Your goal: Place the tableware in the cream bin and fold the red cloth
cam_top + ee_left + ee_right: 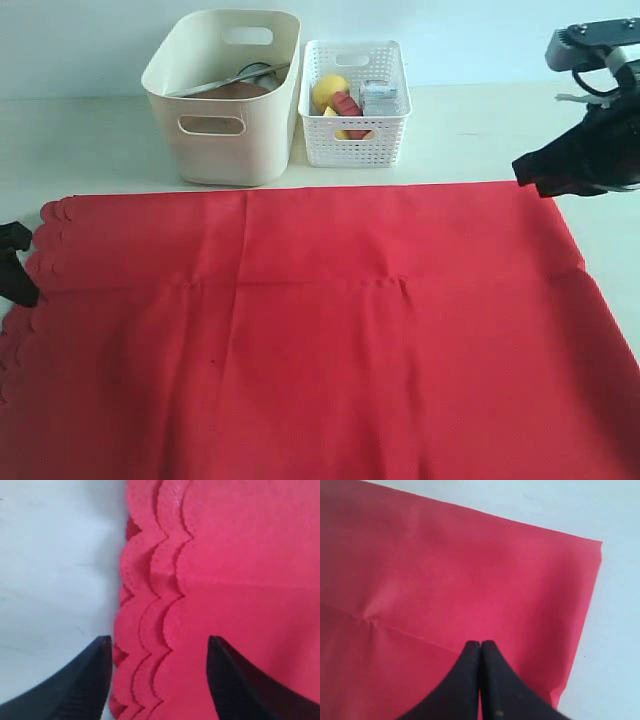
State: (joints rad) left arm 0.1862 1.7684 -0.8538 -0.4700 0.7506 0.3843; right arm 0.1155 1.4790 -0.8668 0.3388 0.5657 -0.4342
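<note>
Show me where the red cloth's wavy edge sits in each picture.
Exterior view: wavy edge at far left, by the left fingers.
Left wrist view: wavy edge between the open left fingers.
Right wrist view: not in it; only a straight corner.
Shared landmark: the red cloth.

Left hand point(159, 647) low, jaws spread wide, right hand point(481, 644) raised, jaws pressed together
</note>
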